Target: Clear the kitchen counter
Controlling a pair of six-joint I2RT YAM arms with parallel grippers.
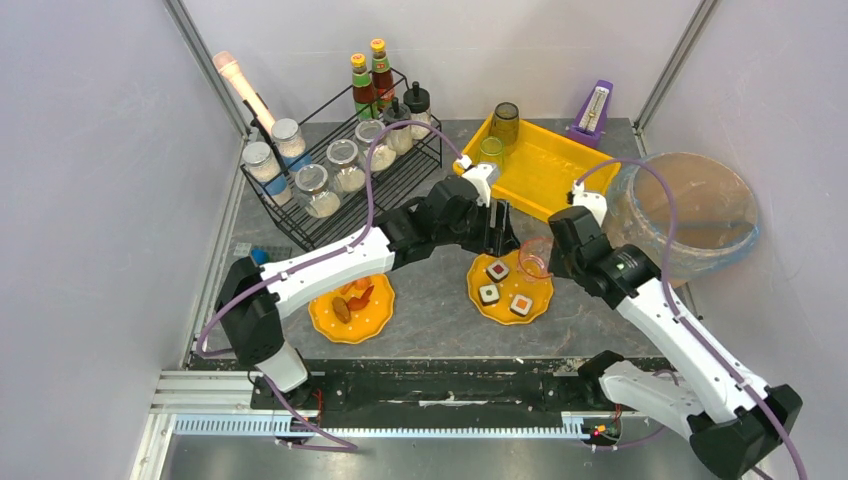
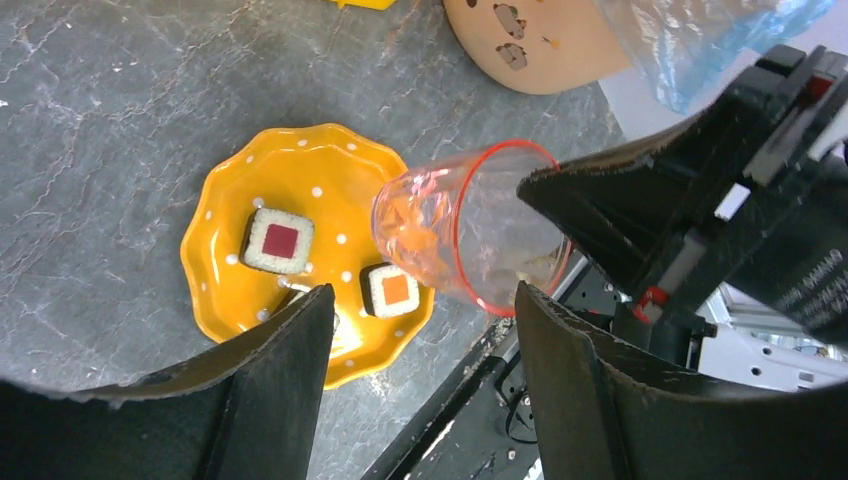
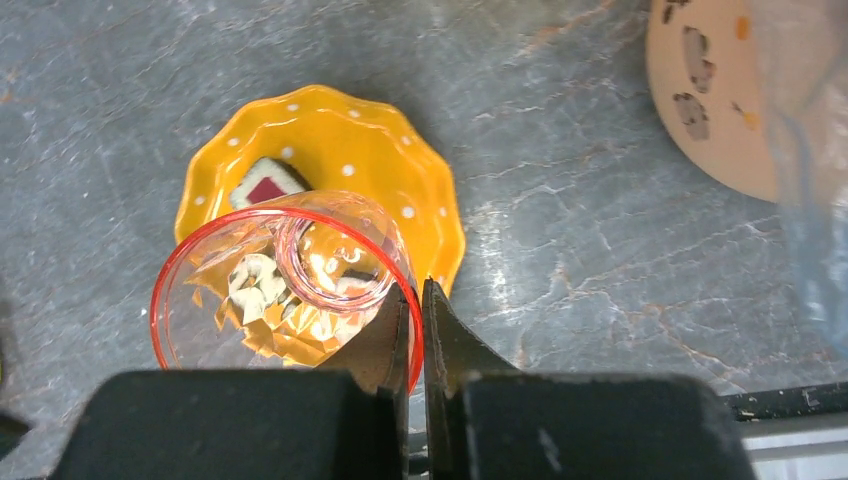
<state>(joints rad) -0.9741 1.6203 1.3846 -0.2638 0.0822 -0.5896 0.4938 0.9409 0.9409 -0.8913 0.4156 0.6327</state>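
Clamped on just the rim of the cup (image 3: 262, 292), my right gripper (image 3: 418, 296) may drop it onto the sushi plate (image 2: 330, 168) on the kitchen counter (image 2: 100, 120) if my open left gripper (image 2: 422, 294) bumps it.

Top view high above kitchen counter (image 1: 430, 300), wrist views close, downward, sharing sushi plate (image 2: 320, 180)

pale, plain wall panels (image 1: 90, 150) far to the left of the left gripper (image 1: 500, 240), behind it and off to its right; silvery metal posts (image 1: 207, 65) at both back corners; ribbed aluminium rail (image 1: 380, 425) on its near side; soft, even light.
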